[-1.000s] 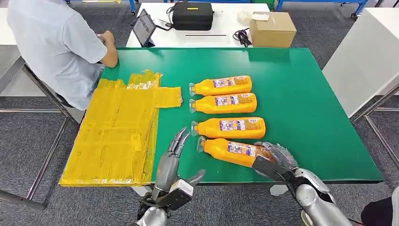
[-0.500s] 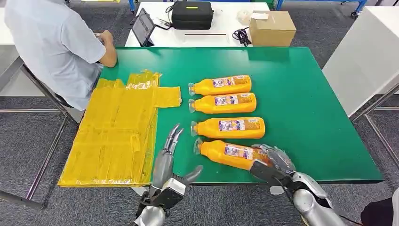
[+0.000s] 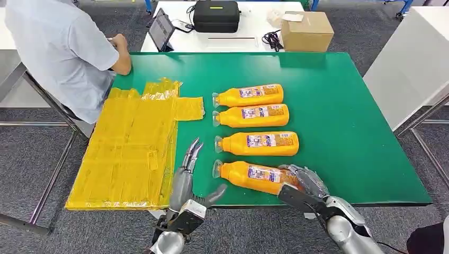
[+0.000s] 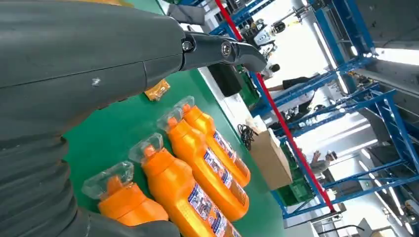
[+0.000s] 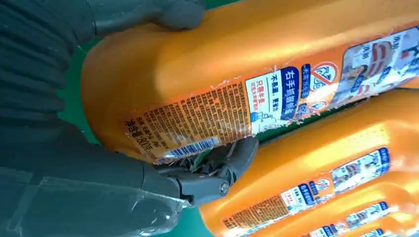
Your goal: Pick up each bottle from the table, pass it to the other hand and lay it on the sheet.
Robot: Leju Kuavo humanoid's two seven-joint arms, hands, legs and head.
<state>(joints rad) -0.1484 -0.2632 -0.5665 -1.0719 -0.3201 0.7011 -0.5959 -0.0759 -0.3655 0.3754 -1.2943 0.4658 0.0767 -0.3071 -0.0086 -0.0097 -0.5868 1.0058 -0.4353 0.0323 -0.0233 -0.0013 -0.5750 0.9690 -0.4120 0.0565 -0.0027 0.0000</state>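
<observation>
right hand (image 3: 303, 182) grips the base of the nearest orange bottle (image 3: 254, 177), at 6 o'clock on the green table (image 3: 344, 121): pick-up step. left hand (image 3: 186, 172), fingers spread and empty, waits at 9 o'clock of the cap. next: lift and pass leftward.

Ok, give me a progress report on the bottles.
Done: nothing; the yellow sheet holds no bottle. In hand: the right hand grips the base of the nearest bottle, with the left hand open beside its cap. Left: the handover, then three more bottles on the green table.
</observation>
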